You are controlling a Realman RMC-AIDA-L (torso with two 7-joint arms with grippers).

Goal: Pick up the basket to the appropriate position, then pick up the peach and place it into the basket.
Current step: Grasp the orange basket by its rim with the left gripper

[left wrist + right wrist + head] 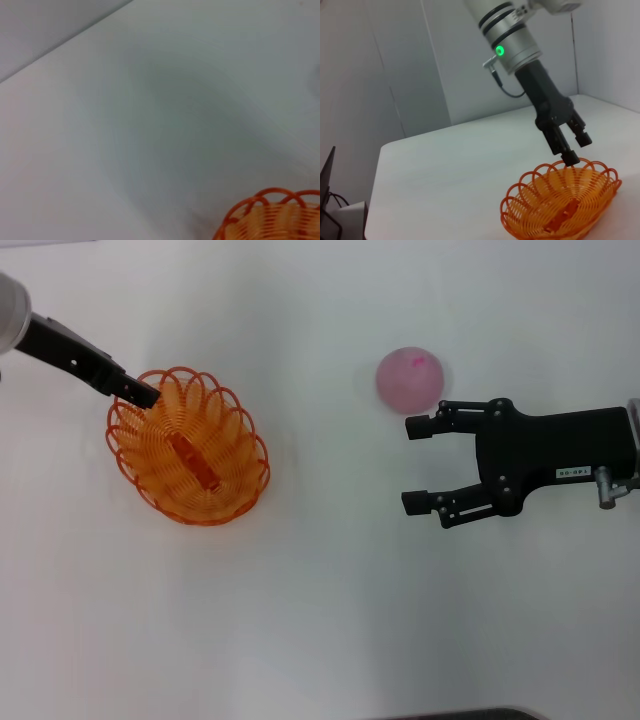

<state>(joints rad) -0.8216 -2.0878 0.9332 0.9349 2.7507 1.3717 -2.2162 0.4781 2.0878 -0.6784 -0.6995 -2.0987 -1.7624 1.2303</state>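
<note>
Basket [189, 447] sits left of centre in head view, flat on white table [320, 620]. Left gripper [140, 392] reaches in from upper left, tips right at basket's scalloped rim; right wrist view shows fingers spread apart, one finger [570, 158] touching rim, nothing clamped. Peach [410, 378] upper right of centre, well apart from basket. Right gripper [418, 464] just below peach, jaws wide open, empty, one tip near the fruit.

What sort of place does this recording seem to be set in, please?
Probably a lab test bench: a bare white table with plain partition walls behind, holding only a basket and a peach.
</note>
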